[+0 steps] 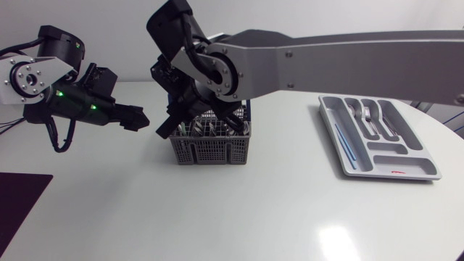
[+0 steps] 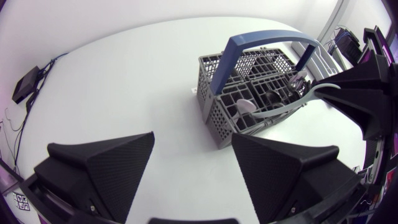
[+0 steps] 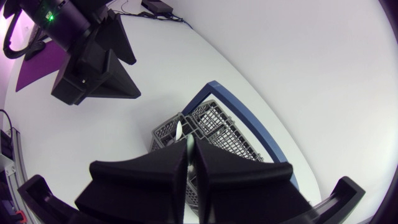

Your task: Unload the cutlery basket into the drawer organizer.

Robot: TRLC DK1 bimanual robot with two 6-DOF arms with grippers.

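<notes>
Grey mesh cutlery basket (image 1: 210, 141) stands mid-tabletop, well apart from the drawer organizer (image 1: 428, 165); right claw (image 3: 189, 149) nipped tight on a pale utensil (image 3: 180, 132) over it, left claw (image 2: 193, 138) wide open, empty, beside: a snag could tip the unheld basket.

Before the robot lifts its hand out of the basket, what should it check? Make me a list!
1. The right gripper pinches a piece of cutlery from both sides: ok.
2. Which kind of cutlery it is: cannot tell, though a long pale stretch shows.
3. The left gripper is out of the way: ok, it is open, empty and apart from the basket.
4. The blue handle arching over the basket leaves room to lift: cannot tell.
5. The tray has free slots: ok, forks lie in one and some others look bare.
</notes>
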